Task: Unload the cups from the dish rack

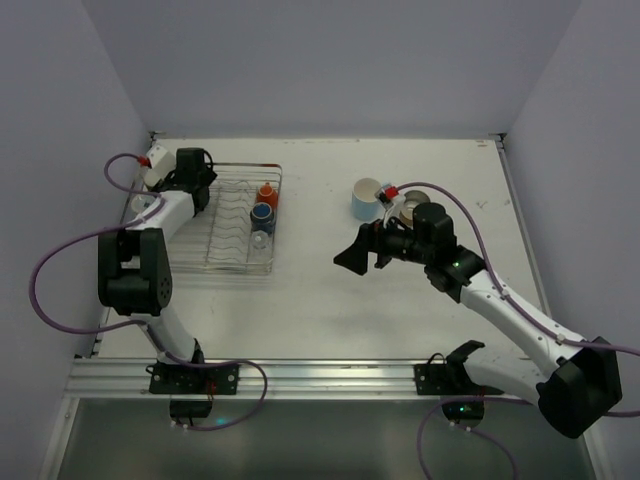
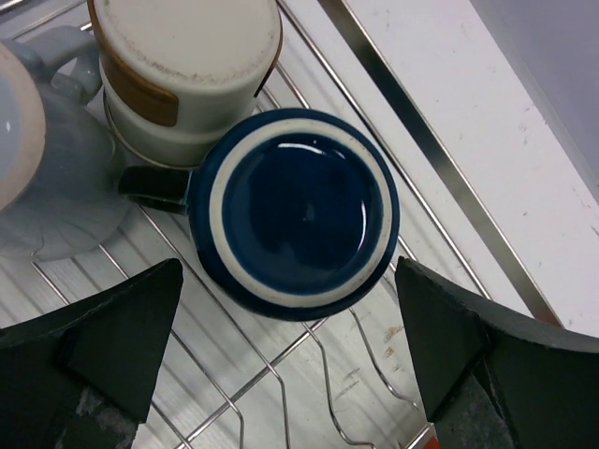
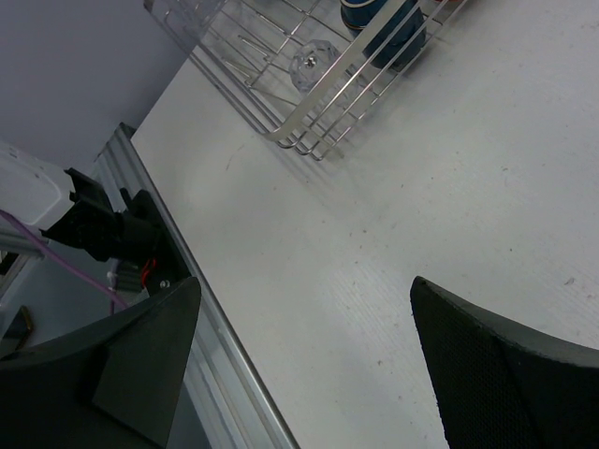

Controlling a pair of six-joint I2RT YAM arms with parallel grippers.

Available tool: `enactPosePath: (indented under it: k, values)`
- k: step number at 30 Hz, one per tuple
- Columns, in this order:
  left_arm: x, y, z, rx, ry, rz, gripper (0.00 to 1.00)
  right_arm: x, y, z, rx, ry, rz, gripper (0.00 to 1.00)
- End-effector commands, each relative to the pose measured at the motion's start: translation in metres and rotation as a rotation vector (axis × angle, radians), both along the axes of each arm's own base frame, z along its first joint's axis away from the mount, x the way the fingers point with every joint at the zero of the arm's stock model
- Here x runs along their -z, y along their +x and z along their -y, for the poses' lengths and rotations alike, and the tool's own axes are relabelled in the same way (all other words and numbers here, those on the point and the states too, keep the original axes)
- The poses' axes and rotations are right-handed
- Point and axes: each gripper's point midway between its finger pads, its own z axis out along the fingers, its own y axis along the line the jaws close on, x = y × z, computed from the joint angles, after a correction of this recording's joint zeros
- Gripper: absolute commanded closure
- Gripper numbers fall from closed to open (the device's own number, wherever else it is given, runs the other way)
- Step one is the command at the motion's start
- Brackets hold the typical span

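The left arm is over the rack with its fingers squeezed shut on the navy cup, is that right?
Not quite: the left arm's fingers are wide open, one on each side of the navy cup, not squeezing it. The left wrist view shows this. The arm is indeed over the dish rack.

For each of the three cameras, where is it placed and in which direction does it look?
Top external: high behind the bases, looking down on the table; left arm and right arm show, dish rack at left.
Left wrist: above the dish rack, looking down on a navy cup; its open jaws at the lower corners.
Right wrist: low over the table, facing the dish rack; its open jaws below.
Shared: all show the dish rack.
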Motion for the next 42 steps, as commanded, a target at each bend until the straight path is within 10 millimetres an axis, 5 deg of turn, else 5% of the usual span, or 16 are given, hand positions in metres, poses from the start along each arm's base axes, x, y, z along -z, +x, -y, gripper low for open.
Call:
enactPosePath:
  k: [1, 18, 21, 23, 30, 34, 42]
  values:
    - [-0.028, 0.020, -0.028, -0.071, 0.052, 0.115, 0.00, -0.020, -0.001, -0.009, -0.047, 0.032, 0.061, 0.04]
    - [-0.008, 0.039, -0.032, -0.009, 0.056, 0.074, 0.01, -0.019, -0.004, -0.022, -0.067, 0.013, 0.069, 0.03]
    - [-0.010, 0.038, -0.030, 0.003, 0.053, 0.095, 0.22, -0.017, -0.003, -0.022, -0.060, 0.010, 0.065, 0.03]
    - [-0.019, 0.032, -0.029, 0.006, 0.057, 0.112, 0.45, -0.020, -0.002, -0.022, -0.054, 0.015, 0.073, 0.03]
    - [-0.034, 0.004, -0.024, 0.025, 0.049, 0.138, 0.82, -0.037, 0.000, -0.020, -0.022, 0.057, 0.100, 0.03]
    - [-0.045, -0.017, -0.017, 0.071, 0.041, 0.151, 0.98, -0.048, 0.005, -0.026, -0.003, 0.110, 0.098, 0.03]
    - [-0.086, -0.038, -0.011, 0.111, 0.057, 0.232, 1.00, -0.061, 0.010, -0.051, -0.013, 0.201, 0.070, 0.03]
